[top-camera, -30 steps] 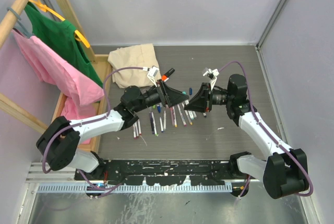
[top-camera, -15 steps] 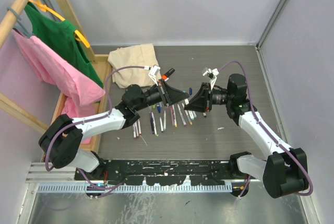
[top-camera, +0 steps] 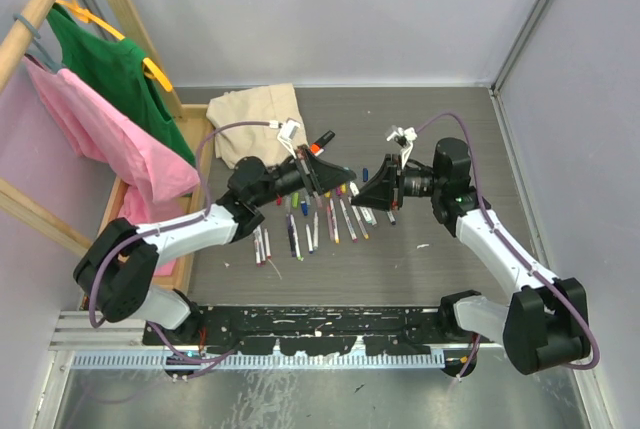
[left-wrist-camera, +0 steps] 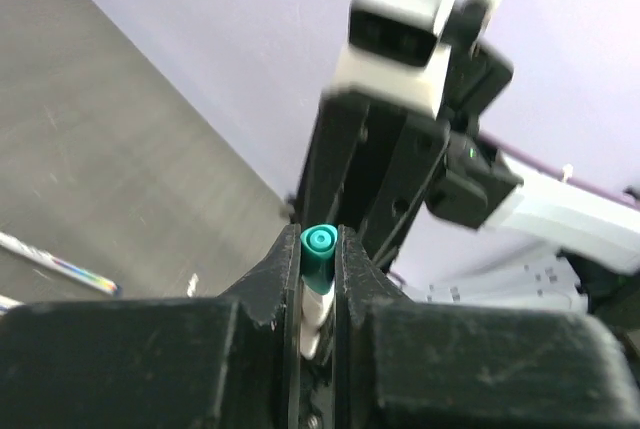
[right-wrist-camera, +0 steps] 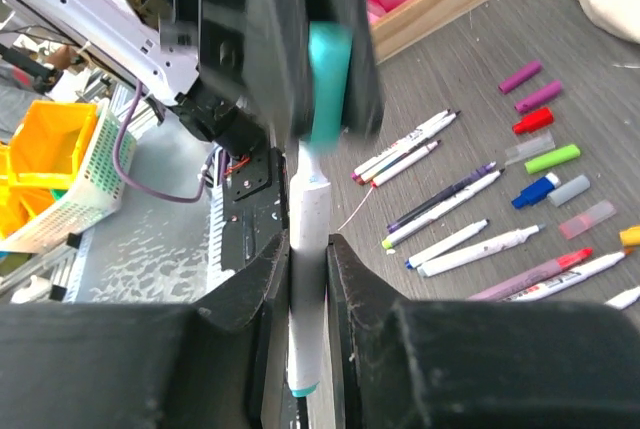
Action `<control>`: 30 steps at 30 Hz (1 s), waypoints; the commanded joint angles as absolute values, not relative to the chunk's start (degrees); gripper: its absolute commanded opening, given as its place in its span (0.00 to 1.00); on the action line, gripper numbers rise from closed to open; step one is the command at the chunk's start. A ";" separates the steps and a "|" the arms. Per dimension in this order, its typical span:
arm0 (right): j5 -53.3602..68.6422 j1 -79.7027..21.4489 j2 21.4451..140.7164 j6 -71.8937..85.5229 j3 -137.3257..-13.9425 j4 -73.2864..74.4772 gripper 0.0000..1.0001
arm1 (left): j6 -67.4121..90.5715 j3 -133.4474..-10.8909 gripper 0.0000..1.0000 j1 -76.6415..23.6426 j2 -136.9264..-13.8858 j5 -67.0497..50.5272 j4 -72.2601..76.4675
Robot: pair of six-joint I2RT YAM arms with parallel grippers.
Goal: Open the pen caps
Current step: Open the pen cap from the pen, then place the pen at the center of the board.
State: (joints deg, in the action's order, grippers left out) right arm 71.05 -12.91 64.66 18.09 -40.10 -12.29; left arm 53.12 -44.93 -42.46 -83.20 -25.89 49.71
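A white-barrelled pen (right-wrist-camera: pixel 308 214) hangs in the air between both arms. My right gripper (right-wrist-camera: pixel 307 249) is shut on its barrel. The pen's teal cap (left-wrist-camera: pixel 318 252) (right-wrist-camera: pixel 328 79) sits pinched between the fingers of my left gripper (left-wrist-camera: pixel 318 249), which is shut on it. A short stretch of white barrel (left-wrist-camera: pixel 312 314) shows below the cap. Seen from above, the left gripper (top-camera: pixel 343 181) and right gripper (top-camera: pixel 373 187) meet tip to tip over the table. Several uncapped pens (right-wrist-camera: pixel 455 194) and loose pen caps (right-wrist-camera: pixel 545 159) lie below.
More pens (top-camera: pixel 310 229) lie in a row under the grippers. A thick black marker with an orange cap (top-camera: pixel 323 139) rests by a beige cloth (top-camera: pixel 255 124). A wooden rack with green (top-camera: pixel 115 69) and pink (top-camera: pixel 95 139) garments stands at the left.
My left gripper has shut on the teal cap. That gripper has shifted slightly toward the back of the table, still tip to tip with the right one.
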 commanded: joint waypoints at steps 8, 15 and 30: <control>72.28 -12.96 66.40 10.80 -43.60 -5.73 0.01 | 50.49 -53.32 0.00 -33.81 -80.74 -10.96 61.16; 56.07 -12.84 63.93 -6.35 -48.15 10.10 0.01 | 49.58 -49.21 0.00 -33.41 -77.66 -12.78 59.98; 32.44 -7.13 65.54 -14.20 -50.89 15.08 0.01 | 54.51 -40.24 0.00 -32.87 -77.66 -20.07 62.69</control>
State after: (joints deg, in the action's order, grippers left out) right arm 39.90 -8.34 64.58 -11.38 -47.59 14.87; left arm 52.93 -41.58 -33.19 -78.08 -17.85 58.13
